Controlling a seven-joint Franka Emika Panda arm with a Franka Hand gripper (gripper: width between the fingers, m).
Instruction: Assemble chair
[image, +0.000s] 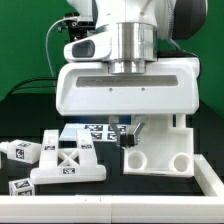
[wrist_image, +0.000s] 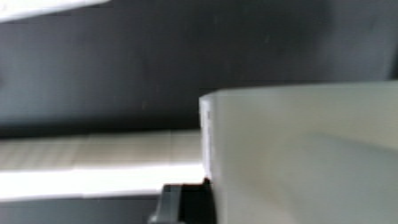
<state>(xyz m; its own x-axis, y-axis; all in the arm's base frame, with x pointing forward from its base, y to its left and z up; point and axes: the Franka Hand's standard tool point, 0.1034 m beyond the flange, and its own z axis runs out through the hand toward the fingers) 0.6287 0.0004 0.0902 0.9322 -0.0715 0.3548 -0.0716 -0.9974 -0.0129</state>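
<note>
My gripper (image: 127, 138) hangs low at the middle of the exterior view, at the left edge of a chunky white chair piece (image: 162, 152) with two round holes and an upright part. The jaws seem shut on that edge. In the wrist view the piece (wrist_image: 302, 150) fills one side, and one dark finger (wrist_image: 187, 205) lies against its edge; the other finger is hidden. A cross-braced panel (image: 68, 166) and two loose legs (image: 22, 151) (image: 20, 186) lie at the exterior view's left.
The marker board (image: 95, 130) lies flat behind the panel, partly under my hand. A white raised rim (image: 100, 212) bounds the black table at the front, and another (image: 208, 185) at the exterior view's right.
</note>
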